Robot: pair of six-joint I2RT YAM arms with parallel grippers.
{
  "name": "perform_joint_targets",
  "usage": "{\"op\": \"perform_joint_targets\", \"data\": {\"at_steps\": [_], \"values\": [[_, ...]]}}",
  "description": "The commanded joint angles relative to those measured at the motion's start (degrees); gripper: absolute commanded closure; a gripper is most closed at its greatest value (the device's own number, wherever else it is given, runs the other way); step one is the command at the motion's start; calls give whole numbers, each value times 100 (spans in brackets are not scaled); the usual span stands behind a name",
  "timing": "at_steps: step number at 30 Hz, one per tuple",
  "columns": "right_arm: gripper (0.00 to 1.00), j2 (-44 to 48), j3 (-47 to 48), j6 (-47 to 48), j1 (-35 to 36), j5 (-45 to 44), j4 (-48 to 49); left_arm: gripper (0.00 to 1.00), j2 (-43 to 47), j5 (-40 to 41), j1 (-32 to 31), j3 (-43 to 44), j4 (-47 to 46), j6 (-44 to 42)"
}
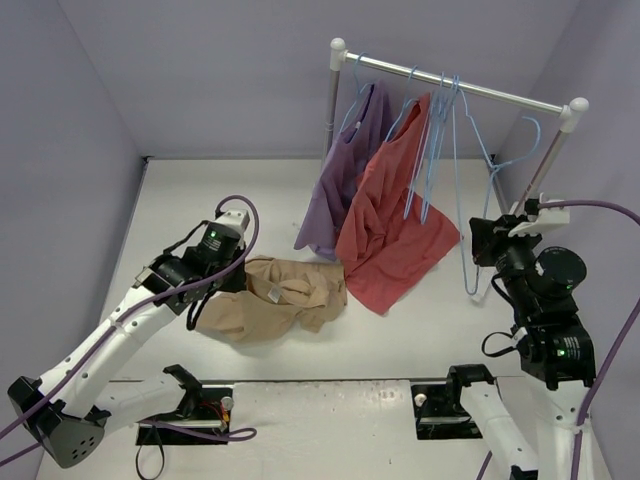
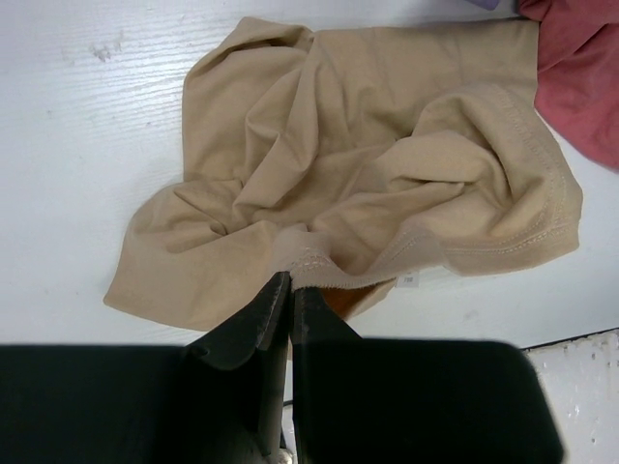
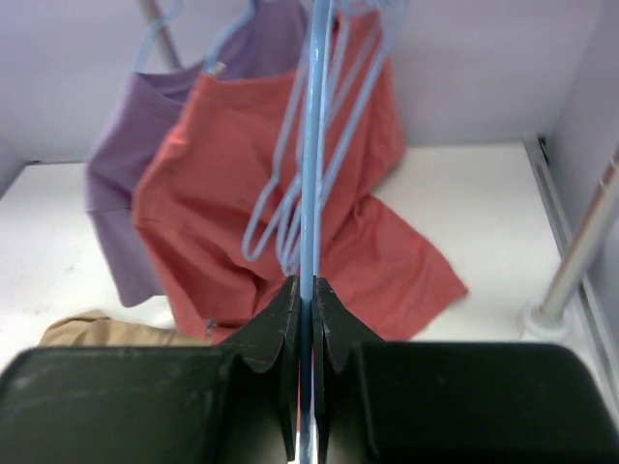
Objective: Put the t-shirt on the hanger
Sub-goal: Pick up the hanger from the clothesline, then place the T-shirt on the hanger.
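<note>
The left fingers [image 2: 253,324] were pinched shut on a hem fold of the wrinkled tan fabric t-shirt [image 2: 329,164], crumpled on the white surface [image 2: 87,145] at 8 o'clock from a hanging red shirt [image 1: 395,235]. The right fingers [image 3: 280,324] clamped the thin light-blue wire hanger [image 3: 313,145].

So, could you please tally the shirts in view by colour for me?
tan t-shirt: 1
purple shirt: 1
red shirt: 1
Total: 3 shirts
</note>
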State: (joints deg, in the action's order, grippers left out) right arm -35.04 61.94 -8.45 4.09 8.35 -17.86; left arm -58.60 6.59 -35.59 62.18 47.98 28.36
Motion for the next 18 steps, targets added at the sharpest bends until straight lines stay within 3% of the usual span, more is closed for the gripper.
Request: {"op": "perform_joint_targets", "data": {"at_steps": [1,7,14,18], "values": [[100,-78,378,564,116,848,447,100,-96,146,58,384,-43,-189],[100,-257,279,783,279,2557,450,100,-294,73,376,707,-17,-654],[100,119,68,984,358,2343,436,100,-479,-61,758,972,66,-939],[100,3,-62,962,440,3153,420,100,-535,-75,908,1059,71,-1072]]}}
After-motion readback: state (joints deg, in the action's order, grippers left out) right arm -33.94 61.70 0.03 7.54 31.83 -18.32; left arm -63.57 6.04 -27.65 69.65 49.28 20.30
